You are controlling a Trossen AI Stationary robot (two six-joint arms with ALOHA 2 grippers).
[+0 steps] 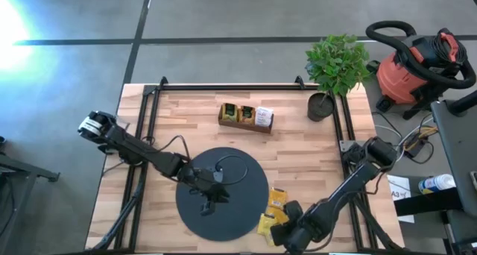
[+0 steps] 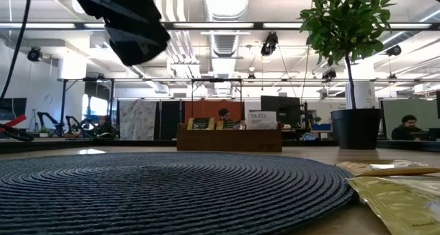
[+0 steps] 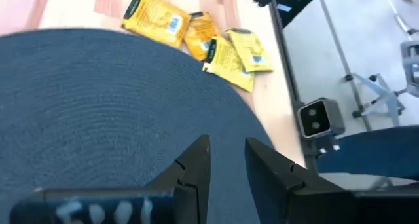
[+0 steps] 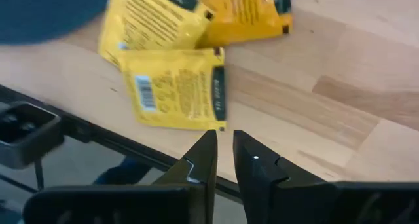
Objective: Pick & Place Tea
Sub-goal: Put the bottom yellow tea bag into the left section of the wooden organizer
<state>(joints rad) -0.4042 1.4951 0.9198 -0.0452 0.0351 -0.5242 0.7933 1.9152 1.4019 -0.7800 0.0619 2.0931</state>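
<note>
Right pincer (image 1: 277, 235): low at the counter's near edge, just beside the yellow sachets; its fingers (image 4: 204, 160) stand with a narrow gap between them and nothing in that gap.
Loose tea sachets (image 1: 274, 210): a small heap of yellow packets on the bare wood at the near right, partly overlapping one another, touching the right rim of the black mat; in the right wrist view one packet (image 4: 175, 88) lies flat with its barcode up, just ahead of the fingertips but apart from them.
Left pincer (image 1: 209, 203): hangs over the near half of the black mat, fingers (image 3: 195, 165) parted a little, pinching nothing; in the low view it shows only as a dark blurred mass above the mat.
Black mat (image 1: 238, 210): round, woven, flat on the counter near its middle; no sachet lies on it.
Counter (image 1: 298, 147): pale wood planks inside a black frame.
Wooden tray (image 1: 246, 124): toward the far side of the counter, well apart from the mat, holding upright tea packets, darker ones to the left, a white one at the right end.
Potted plant (image 1: 334, 68): at the far right corner, in a dark pot.
Vacuum cleaner (image 1: 414, 68): red and black, on the floor beyond the counter's right side.
</note>
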